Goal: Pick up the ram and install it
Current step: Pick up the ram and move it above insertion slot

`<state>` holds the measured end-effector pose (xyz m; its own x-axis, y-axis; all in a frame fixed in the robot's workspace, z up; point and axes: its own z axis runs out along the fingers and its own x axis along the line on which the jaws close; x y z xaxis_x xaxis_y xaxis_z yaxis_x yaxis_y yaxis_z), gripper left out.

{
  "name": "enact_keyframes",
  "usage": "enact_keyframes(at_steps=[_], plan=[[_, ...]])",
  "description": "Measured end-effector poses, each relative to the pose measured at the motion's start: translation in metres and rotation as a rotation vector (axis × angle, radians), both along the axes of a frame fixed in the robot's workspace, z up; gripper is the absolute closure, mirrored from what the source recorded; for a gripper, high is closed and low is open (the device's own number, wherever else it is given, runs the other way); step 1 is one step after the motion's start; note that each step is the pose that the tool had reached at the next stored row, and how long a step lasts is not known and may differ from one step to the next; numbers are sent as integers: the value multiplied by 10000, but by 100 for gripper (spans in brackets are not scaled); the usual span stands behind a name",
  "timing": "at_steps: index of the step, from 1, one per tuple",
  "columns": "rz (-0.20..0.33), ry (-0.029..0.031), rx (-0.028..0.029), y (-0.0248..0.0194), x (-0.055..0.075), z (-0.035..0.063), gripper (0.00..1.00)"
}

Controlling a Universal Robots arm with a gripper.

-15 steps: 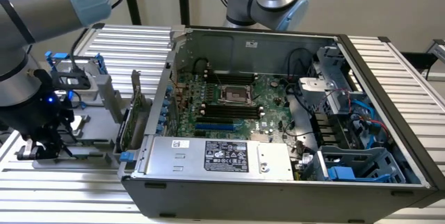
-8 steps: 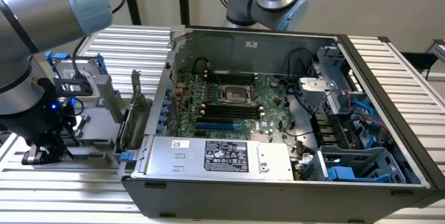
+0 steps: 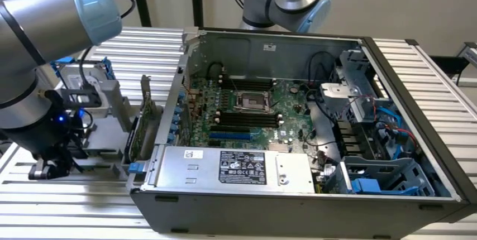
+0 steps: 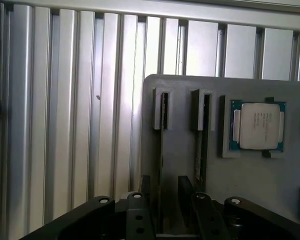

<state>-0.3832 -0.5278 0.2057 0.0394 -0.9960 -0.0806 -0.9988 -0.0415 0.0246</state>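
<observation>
Two rams stand on edge in slots of a grey holder (image 4: 190,90): one thin green strip (image 4: 163,145) and a second (image 4: 200,150) beside it. My gripper (image 4: 170,220) hangs open just above them. Its black fingers (image 4: 138,217) stand part open, with the first ram's near end in the gap between them and the second ram close by the other finger. Nothing is held. In the exterior view my gripper (image 3: 48,167) is low at the left of the open computer case, whose motherboard (image 3: 287,103) shows black ram slots (image 3: 246,119).
A square silver processor chip (image 4: 257,125) lies in the holder beside the rams. An upright expansion card (image 3: 142,120) with a blue tab stands between the holder and the case wall (image 3: 175,89). The case rests on a ribbed aluminium table (image 4: 65,125). A power supply (image 3: 231,167) fills the case's front.
</observation>
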Motion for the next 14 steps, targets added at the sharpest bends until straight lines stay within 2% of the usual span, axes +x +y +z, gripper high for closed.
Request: enact_keyframes(at_steps=[14], plan=[[-61,36,-7,-14,0,-82,64]])
